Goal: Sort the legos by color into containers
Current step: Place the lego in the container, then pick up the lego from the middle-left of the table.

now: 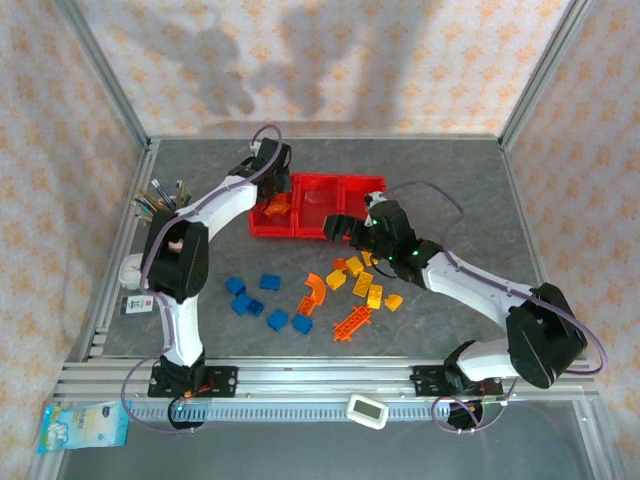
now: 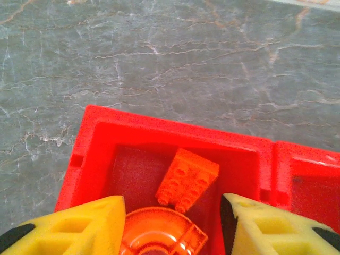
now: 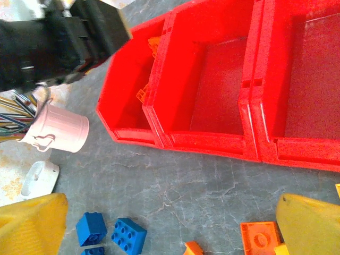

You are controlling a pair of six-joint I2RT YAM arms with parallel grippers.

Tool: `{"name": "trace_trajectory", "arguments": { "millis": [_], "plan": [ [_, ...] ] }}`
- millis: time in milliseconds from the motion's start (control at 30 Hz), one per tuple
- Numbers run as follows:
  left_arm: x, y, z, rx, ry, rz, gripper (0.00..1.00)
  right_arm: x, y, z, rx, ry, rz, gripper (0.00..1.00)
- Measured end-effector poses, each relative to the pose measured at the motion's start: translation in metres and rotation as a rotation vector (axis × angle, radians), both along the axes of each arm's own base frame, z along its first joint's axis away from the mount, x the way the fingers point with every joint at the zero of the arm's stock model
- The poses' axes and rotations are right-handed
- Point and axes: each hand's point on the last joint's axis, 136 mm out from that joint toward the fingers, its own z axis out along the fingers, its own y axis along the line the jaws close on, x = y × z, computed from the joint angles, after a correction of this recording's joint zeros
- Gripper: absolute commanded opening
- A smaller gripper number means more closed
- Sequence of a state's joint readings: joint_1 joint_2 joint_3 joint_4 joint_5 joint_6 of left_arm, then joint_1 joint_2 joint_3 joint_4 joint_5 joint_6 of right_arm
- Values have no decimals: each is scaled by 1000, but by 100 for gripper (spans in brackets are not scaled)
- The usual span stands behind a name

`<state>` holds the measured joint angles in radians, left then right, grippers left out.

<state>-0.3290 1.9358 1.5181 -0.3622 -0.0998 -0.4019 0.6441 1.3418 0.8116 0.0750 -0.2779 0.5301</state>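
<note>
Orange legos (image 2: pixel 188 183) lie in the end container (image 2: pixel 159 125) (left hand (image 2: pixel 172 204), right hand (image 3: pixel 170 202) both released); most bricks (image 1: pixel 277 320) wait on the table (image 1: pixel 450 190).

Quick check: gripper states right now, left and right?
Left gripper: open, above a curved orange lego in the red container.
Right gripper: open wide, holding nothing.

Three joined red containers (image 3: pixel 207 143) lie in a row on a grey marbled counter (image 3: pixel 175 186). Orange pieces (image 3: pixel 154 45) sit in the container at the picture's left end, partly under the black left arm (image 3: pixel 58 37). A pink cup (image 3: pixel 58 130) of pencils stands near that container. Along the bottom lie blue legos (image 3: pixel 111 234) and an orange lego (image 3: pixel 259 238). The right tool (image 3: pixel 171 212) has its yellow fingers (image 3: pixel 32 226) wide apart, holding nothing.
</note>
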Motion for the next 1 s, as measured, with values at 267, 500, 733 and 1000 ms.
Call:
{"name": "trace_trajectory", "arguments": {
  "millis": [267, 500, 733, 1000],
  "plan": [
    [-91, -36, 39, -52, -38, -127, 63, -19, -11, -4, -29, 27, 22, 100],
    [-179, -83, -9, -77, 94, -260, 67, -47, -31, -20, -59, 73, 26, 100],
    [-237, -118, -42, -78, 199, -332, 71, -68, -47, -42, -69, 126, 12, 100],
    [-257, -140, -79, -8, 293, -381, 72, -79, -54, -61, -73, 180, -4, 100]
  ]
}}
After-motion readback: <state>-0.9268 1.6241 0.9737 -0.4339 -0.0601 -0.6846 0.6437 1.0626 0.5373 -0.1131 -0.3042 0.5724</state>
